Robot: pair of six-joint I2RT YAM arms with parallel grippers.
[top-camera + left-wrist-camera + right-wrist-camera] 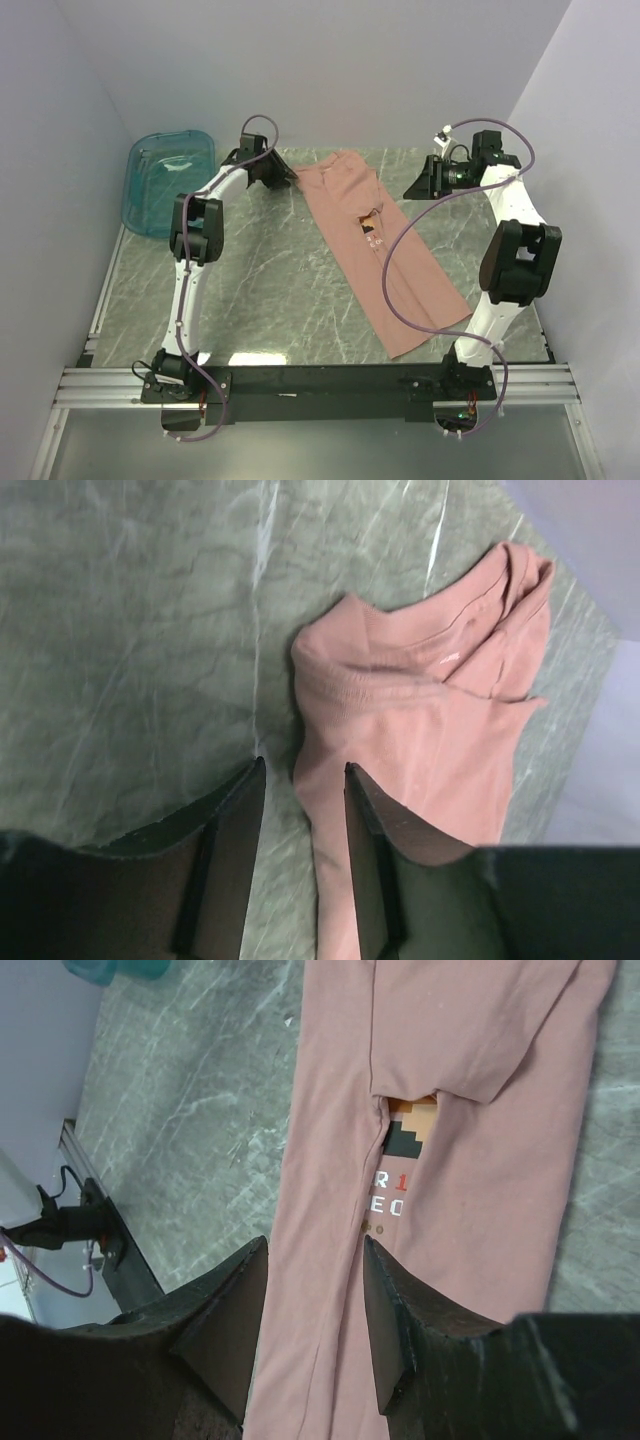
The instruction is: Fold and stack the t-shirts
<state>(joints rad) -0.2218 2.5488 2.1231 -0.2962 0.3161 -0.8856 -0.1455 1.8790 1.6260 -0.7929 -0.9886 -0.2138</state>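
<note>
The dusty-pink cotton t-shirt [340, 195], already a long narrow strip, lies slanting on the grey marbled desk [270, 290] from the far middle to the near right. Our left end effector [300, 770] hangs parted and empty at the edge of the collar end, our right end effector [315, 1245] equally parted and empty above the pixel print [410, 1135]. For a clean cross fold we should, we judge, pinch both collar-end corners through all layers and carry them level to the hem.
</note>
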